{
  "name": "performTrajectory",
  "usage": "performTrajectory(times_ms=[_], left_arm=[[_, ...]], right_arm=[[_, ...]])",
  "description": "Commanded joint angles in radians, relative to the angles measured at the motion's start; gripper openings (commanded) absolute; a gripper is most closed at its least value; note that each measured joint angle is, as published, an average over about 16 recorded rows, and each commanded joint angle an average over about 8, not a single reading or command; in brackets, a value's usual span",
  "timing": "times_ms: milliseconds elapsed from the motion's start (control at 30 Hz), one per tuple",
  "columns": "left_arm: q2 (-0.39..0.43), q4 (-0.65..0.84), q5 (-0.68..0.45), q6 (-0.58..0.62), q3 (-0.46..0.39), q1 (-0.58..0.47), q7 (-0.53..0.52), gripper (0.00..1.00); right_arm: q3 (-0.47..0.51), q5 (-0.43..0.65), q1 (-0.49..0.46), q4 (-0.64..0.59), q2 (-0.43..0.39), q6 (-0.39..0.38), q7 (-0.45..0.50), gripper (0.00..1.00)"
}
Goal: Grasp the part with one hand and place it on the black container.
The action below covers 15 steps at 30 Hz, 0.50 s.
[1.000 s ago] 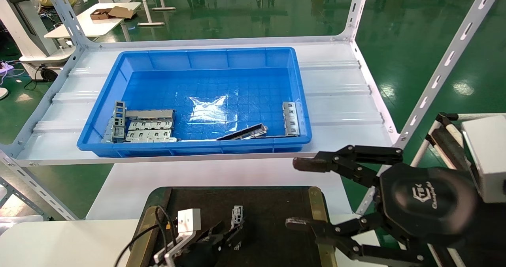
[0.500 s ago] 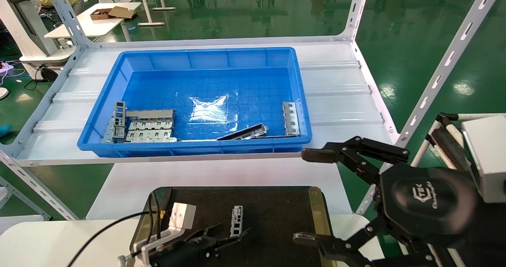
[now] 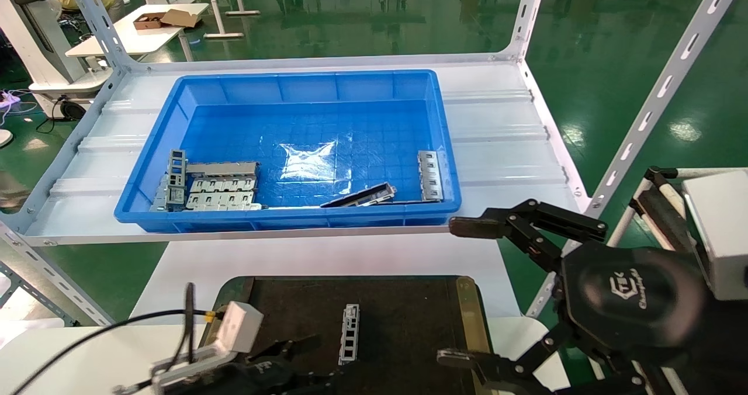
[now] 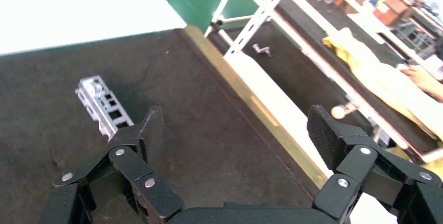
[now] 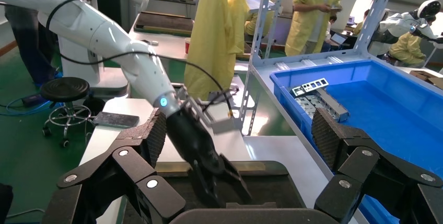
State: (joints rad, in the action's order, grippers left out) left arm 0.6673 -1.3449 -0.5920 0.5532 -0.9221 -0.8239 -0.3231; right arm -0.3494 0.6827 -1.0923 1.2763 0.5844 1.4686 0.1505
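Note:
The part [image 3: 349, 333], a small silver-grey bar with square cut-outs, lies flat on the black container [image 3: 409, 313], near its middle. It also shows in the left wrist view [image 4: 102, 104]. My left gripper [image 3: 315, 361] is open and empty, low over the container's near edge, just short of the part and apart from it. In its wrist view the gripper [image 4: 237, 130] spans bare black surface [image 4: 198, 93]. My right gripper [image 3: 457, 293] is open and empty at the container's right side; its wrist view [image 5: 240, 130] looks across at the left arm.
A deep blue bin [image 3: 175, 100] stands on the white shelf behind the container. It holds stacked grey metal pieces [image 3: 216, 187], a dark slanted strip [image 3: 359, 196] and one more cut-out bar [image 3: 429, 176]. White slotted shelf posts [image 3: 654, 103] rise at the right.
My left gripper has let go of the part, opened and drawn back towards me and to the left. The part now lies flat on the container. My right gripper opened wider.

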Motion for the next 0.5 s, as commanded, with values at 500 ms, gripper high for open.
performTrajectory(times_ms=[500], left_arm=[[-0.131, 0.011, 0.099, 0.227, 0.112, 0.042, 0.133, 1.0]], right_arm=[[0.0, 0.0, 0.0, 0.0, 0.0, 0.0, 0.0, 1.0]])
